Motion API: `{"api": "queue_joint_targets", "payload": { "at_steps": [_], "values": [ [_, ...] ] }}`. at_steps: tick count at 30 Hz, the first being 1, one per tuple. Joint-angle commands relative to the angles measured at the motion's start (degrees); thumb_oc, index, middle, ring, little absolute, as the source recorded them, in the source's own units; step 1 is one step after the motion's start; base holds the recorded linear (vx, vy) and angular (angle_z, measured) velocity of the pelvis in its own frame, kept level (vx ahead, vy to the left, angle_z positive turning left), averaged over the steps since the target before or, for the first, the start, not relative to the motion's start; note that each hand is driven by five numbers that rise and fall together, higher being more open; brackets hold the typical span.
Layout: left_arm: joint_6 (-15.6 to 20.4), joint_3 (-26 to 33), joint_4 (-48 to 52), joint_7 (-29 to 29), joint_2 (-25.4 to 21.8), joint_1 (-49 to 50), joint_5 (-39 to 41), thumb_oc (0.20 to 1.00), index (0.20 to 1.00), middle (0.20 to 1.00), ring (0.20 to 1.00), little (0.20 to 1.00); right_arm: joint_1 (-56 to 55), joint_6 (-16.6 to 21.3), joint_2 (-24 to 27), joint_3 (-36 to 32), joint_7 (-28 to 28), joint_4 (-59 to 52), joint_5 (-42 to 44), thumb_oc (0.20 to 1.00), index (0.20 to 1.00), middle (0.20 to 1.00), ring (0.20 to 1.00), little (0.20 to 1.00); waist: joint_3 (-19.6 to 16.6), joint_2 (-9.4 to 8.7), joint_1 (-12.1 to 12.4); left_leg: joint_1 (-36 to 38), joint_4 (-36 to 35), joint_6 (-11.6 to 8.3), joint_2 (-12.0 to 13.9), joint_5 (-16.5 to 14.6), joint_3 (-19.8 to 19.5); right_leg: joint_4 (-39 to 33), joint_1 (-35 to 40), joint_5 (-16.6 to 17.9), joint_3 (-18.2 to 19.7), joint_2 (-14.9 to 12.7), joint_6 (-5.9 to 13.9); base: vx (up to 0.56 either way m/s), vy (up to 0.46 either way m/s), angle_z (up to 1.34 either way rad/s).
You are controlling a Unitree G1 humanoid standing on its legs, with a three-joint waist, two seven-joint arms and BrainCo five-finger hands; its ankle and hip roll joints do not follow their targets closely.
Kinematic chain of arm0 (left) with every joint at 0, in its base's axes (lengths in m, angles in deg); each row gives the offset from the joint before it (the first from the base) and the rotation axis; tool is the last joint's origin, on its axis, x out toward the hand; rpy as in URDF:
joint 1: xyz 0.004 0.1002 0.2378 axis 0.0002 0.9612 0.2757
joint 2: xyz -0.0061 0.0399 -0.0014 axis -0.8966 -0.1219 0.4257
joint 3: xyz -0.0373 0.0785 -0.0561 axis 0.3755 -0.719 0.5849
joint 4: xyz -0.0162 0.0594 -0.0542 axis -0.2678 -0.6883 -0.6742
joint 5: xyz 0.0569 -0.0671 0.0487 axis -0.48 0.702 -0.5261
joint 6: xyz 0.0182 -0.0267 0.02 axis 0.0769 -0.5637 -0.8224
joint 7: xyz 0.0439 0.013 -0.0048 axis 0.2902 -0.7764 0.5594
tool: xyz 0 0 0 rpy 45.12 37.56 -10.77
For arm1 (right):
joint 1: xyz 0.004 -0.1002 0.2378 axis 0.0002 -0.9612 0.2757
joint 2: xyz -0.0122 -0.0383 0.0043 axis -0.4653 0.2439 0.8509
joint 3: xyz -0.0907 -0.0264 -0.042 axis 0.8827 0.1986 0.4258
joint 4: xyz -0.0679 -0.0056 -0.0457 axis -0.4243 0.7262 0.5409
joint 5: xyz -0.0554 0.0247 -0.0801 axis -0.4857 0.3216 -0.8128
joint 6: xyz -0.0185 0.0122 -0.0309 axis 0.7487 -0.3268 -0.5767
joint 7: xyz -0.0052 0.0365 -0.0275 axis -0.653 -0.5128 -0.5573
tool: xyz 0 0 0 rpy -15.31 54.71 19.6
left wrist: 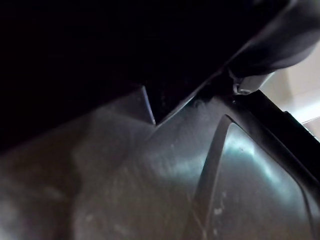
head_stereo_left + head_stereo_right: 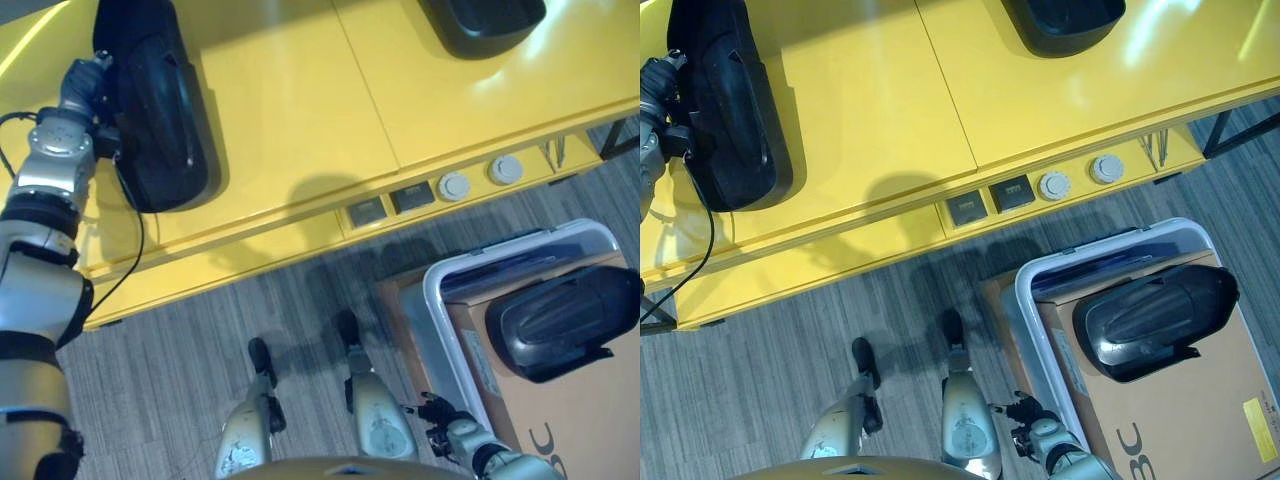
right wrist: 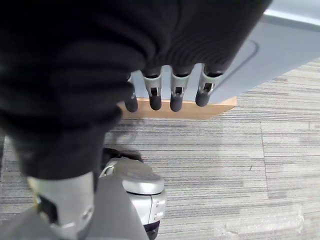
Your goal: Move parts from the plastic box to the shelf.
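A: Where's your left hand [image 2: 88, 78]?

B: At the far left end of the yellow shelf [image 2: 290, 110], up against the black part [image 2: 155, 105] that lies there. You can't tell what its fingers are doing; they sit tucked behind the part's edge, and your left wrist view gives you just dark moulded plastic from very close.

A: So is the part held?

B: You can't say. The part is tilted, its far end raised off the shelf, lengthwise front to back, with your hand touching its left side.

A: And your right hand [image 3: 165, 92]?

B: Low, near the floor, just beside the box's [image 2: 1040, 275] near-left corner. Its fingers hang straight and relaxed, side by side, holding nothing. Past them you see the box's grey wall and a strip of brown cardboard [image 3: 180, 107] under it.

A: What's left in the box?

B: One more black part [image 2: 1155, 320], lying on cardboard [image 2: 1180, 410] inside the white-rimmed box, which stands on the floor in front of the shelf's right half.

A: Anything else on the shelf?

B: A third black part [image 2: 485, 22] at the far right, cut by the view's edge, well apart from the one by your left hand. On the shelf's front face, two dark square sockets [image 2: 390, 205] and two round white knobs [image 2: 480, 178] sit in a row.
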Motion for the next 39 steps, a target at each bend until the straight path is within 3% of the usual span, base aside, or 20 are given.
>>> {"api": "queue_joint_targets", "payload": {
  "at_steps": [1, 5, 6, 8, 23, 28, 39],
  "values": [
    [1.58, -1.35, -3.48, 1.33, -0.06, -6.64, -1.07, 0.2, 0.2, 0.2, 0.2, 0.2, 0.93, 0.18, -0.99, 1.42, -0.83, 0.84, 2.7, 1.0, 1.0, 1.0, 1.0, 1.0, 1.38, 1.74, -0.49, -1.55, -0.31, -2.61, 2.95, 3.69, -1.52, -0.23, 3.08, -0.3, 0.27, -2.25, 3.41, 0.03, 0.006, -0.02],
    [1.3, -0.63, -4.34, 1.98, 1.0, -6.32, -1.03, 0.2, 0.2, 0.2, 0.2, 0.2, 1.0, 0.15, -0.83, 1.49, -0.46, 0.88, 2.75, 1.0, 1.0, 1.0, 1.0, 1.0, 1.62, 2.34, -0.73, -1.4, -0.31, -2.68, 2.96, 3.61, -1.3, -0.23, 2.96, -0.39, 0.57, -2.19, 3.35, 0.01, -0.002, 0.0],
    [1.13, -0.71, -4.91, 2.08, 1.36, -6.52, -1.51, 0.263, 0.263, 0.263, 0.263, 0.263, 1.06, 0.14, -0.79, 1.53, -0.45, 0.9, 2.81, 1.0, 1.0, 1.0, 1.0, 1.0, 1.8, 2.43, -0.84, -1.14, -0.31, -2.69, 2.94, 3.49, -1.3, -0.23, 3.26, -0.58, 0.57, -2.2, 3.36, 0.03, -0.01, -0.02],
    [0.95, -0.2, -5.65, 2.58, 1.89, -6.53, -1.81, 1.0, 1.0, 1.0, 1.0, 1.0, 1.09, 0.1, -0.79, 1.54, -0.33, 0.87, 2.91, 1.0, 1.0, 1.0, 1.0, 1.0, 1.82, 2.61, -1.02, -1.08, -0.31, -2.71, 3.0, 3.48, -1.29, -0.23, 3.26, -0.68, 0.68, -2.09, 3.31, 0.02, -0.004, -0.01],
    [-0.98, 2.18, -10.92, 4.35, 6.17, -8.95, -0.15, 1.0, 1.0, 1.0, 1.0, 1.0, 0.77, -0.34, -1.11, 2.58, -0.09, 1.75, 2.98, 1.0, 1.0, 1.0, 1.0, 1.0, 1.3, 2.93, -1.94, -0.35, -0.31, -2.73, 3.28, 3.32, -0.9, -0.23, 3.46, -0.98, 1.36, -1.59, 2.83, 0.01, -0.005, -0.04],
    [-0.95, 4.94, -11.01, 6.44, 8.8, -8.21, 2.05, 1.0, 1.0, 1.0, 1.0, 1.0, 0.66, -0.7, -1.14, 3.03, 0.07, 2.13, 2.45, 1.0, 1.0, 1.0, 1.0, 1.0, 0.49, 3.16, -1.73, 0.66, -0.31, -2.7, 3.4, 3.1, -1.36, -0.23, 4.57, -1.35, 1.0, -1.53, 2.61, 0.0, 0.0, 0.0],
    [-3.09, 12.48, -15.45, 10.55, 12.97, -1.44, -3.0, 1.0, 1.0, 1.0, 1.0, 1.0, 0.18, -1.51, -1.27, 2.81, 0.16, 2.76, 0.45, 1.0, 1.0, 1.0, 1.0, 1.0, -3.63, 3.38, -1.56, 6.61, -0.31, -2.48, 3.29, 1.61, -1.01, -0.23, 10.93, -3.28, -0.24, -1.86, 2.26, 0.04, 0.011, 0.01]
  ]
}}
